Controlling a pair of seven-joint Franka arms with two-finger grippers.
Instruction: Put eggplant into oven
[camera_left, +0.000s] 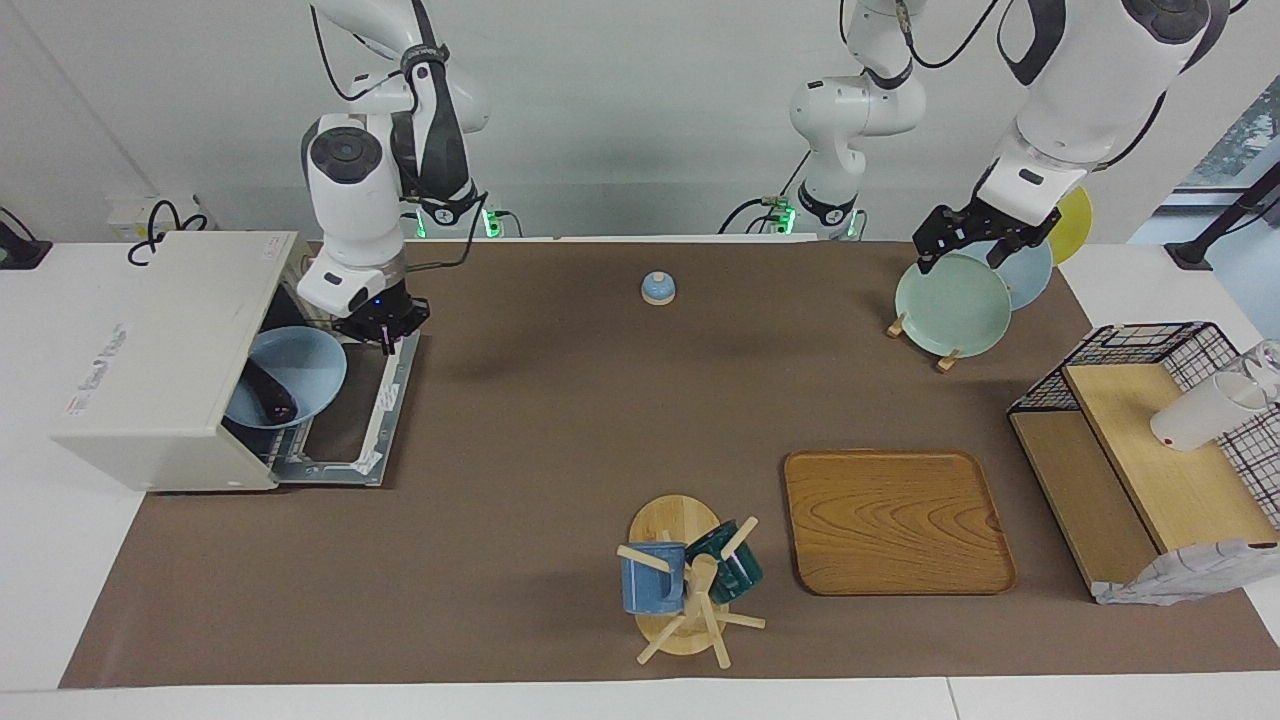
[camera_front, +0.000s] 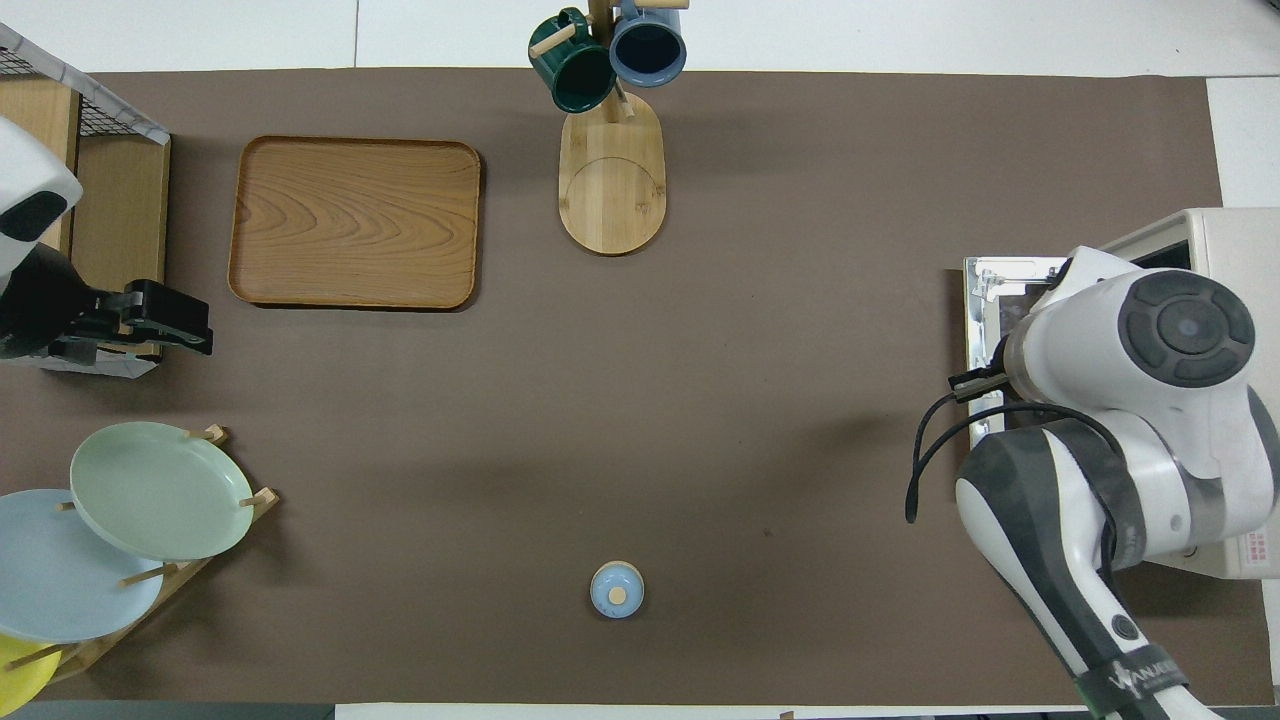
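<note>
Right end effector (camera_left: 385, 343) empty; eggplant (camera_left: 268, 393) lies slantwise into oven (camera_left: 160, 365).

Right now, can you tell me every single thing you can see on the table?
oven: 1, off-white, right arm's end, door down
bowl: 1, light blue, half inside the oven
eggplant: 1, dark purple, in the bowl
bell: 1, blue and wood, mid-table near the robots
plates: 3, green, blue, yellow, in a rack at the left arm's end
tray: 1, wooden, farther from the robots than the plates
mugs: 2, blue and dark green, on a wooden mug tree
shelf: 1, wood with black wire, left arm's end
cup: 1, white, tipped on the shelf
right claw: shut, empty, over the oven door
left claw: open, waiting over the plates
</note>
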